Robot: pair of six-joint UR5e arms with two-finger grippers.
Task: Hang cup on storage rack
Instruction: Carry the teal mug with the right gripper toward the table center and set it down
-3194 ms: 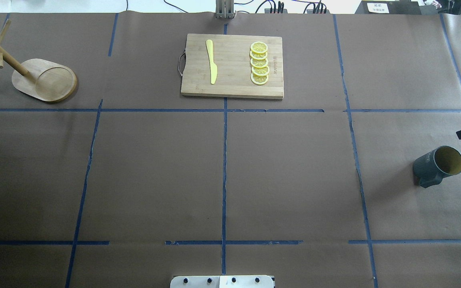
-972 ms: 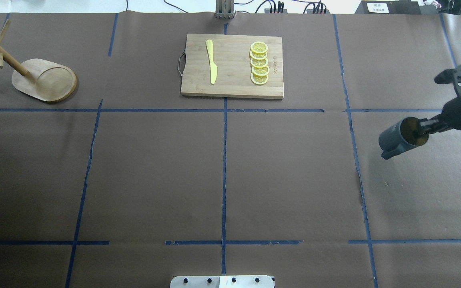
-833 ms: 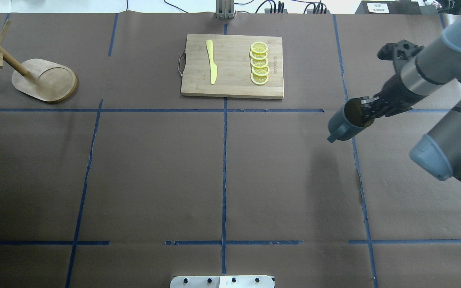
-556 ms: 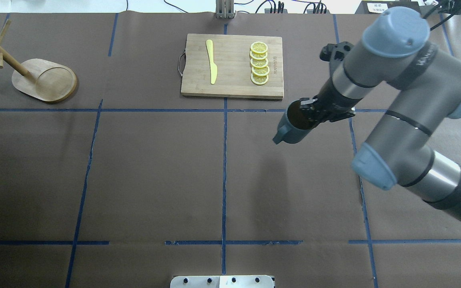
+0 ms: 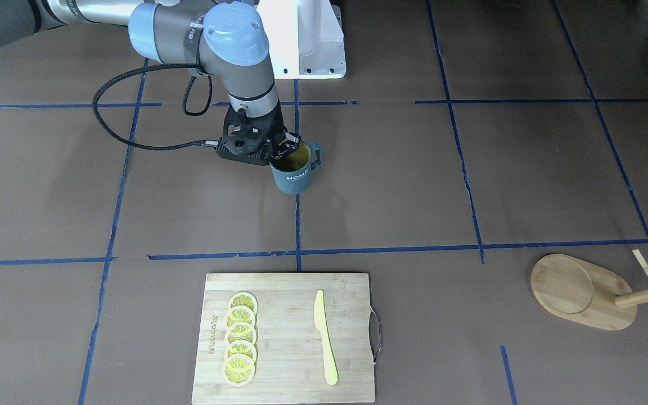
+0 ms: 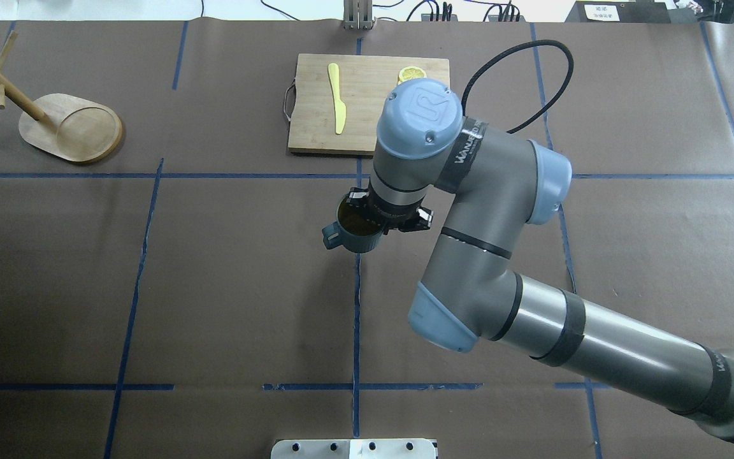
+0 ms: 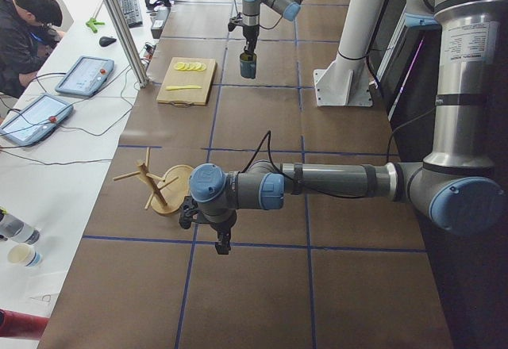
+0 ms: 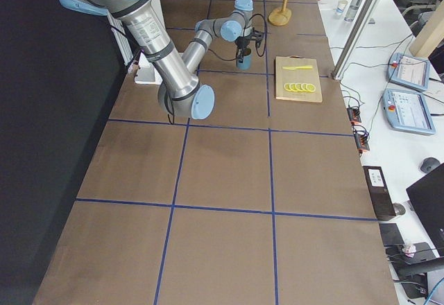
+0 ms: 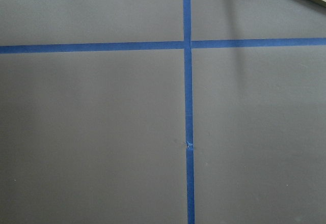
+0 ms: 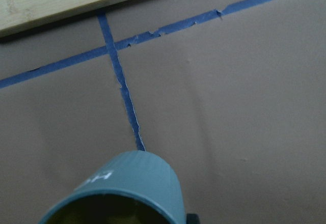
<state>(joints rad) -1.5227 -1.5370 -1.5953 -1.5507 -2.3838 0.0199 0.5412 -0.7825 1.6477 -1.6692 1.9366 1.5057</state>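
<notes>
Clamping the right rim of the cup, the right gripper holds it upright, mouth up, above the brown table. The cup is over the central blue tape line, with its handle toward the robot's left. A cutting board bearing a knife and lemon slices lies beyond. The storage rack stands well apart at the table's left end. The left gripper hangs near the rack; whether its jaws are parted cannot be told.
</notes>
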